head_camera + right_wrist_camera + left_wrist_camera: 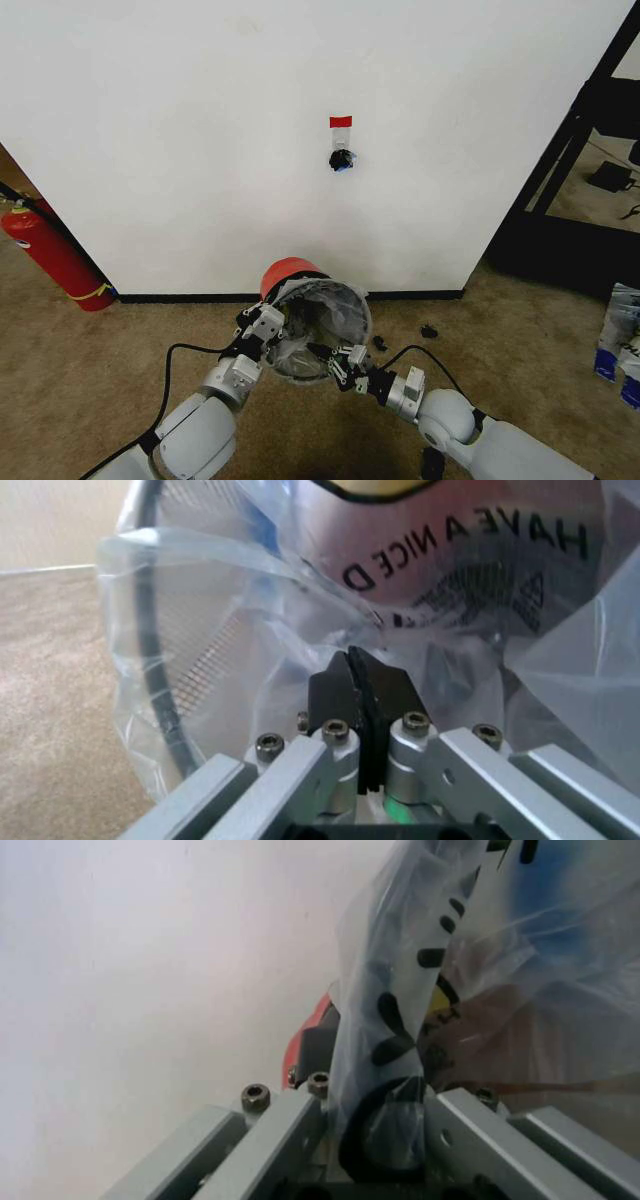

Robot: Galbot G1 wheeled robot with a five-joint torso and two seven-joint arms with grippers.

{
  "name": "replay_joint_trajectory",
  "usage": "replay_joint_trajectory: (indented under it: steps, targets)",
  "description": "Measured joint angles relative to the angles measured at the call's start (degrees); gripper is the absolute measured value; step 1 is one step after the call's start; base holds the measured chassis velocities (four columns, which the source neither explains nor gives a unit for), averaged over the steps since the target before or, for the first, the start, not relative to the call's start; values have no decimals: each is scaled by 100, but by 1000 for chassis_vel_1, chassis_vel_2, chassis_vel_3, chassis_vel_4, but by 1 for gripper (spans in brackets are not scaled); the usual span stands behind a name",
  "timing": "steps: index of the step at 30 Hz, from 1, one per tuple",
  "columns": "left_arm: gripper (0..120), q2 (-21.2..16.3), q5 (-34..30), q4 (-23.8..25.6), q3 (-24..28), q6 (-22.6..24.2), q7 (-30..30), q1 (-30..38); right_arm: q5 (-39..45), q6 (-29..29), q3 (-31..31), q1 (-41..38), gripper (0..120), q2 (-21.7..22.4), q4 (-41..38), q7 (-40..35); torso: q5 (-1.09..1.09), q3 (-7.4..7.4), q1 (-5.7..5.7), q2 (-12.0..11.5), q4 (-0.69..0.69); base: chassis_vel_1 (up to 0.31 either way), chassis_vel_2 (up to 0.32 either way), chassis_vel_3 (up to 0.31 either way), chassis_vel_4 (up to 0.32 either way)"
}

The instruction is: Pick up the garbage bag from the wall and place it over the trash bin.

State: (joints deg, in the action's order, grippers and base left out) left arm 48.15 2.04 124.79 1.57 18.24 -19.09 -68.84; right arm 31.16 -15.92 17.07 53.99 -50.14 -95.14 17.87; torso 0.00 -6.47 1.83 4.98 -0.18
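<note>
White wall (200, 150) | both grippers pinch garbage bag (300, 345) on trash bin (345, 305) | right wrist: fingers (385, 697) shut, lettering

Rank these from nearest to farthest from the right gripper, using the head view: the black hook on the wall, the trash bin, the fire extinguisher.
1. The trash bin: right beside the right gripper, which sits at its near rim.
2. The black hook: on the wall, above and behind the bin.
3. The fire extinguisher: far off on the robot's left, by the wall.
</note>
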Motion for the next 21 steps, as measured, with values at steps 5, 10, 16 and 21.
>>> replay_joint_trajectory:
  steps: [5,10,16,21]
  targets:
    - [0,7,166,15,86,-56,63,17,180,10,149,-245,0,-85,119,-83,0,0,0,0,0,0,0,0,0]
    - [0,14,181,66,159,-56,111,10,217,-72,351,-467,0,-309,329,-133,2,0,0,0,0,0,0,0,0]
    - [0,-9,135,98,176,-21,125,20,229,-60,485,-552,0,-413,395,-291,0,0,0,0,0,0,0,0,0]
    - [0,9,310,-21,257,-83,144,85,219,50,674,-660,0,-439,350,-642,0,0,0,0,0,0,0,0,0]
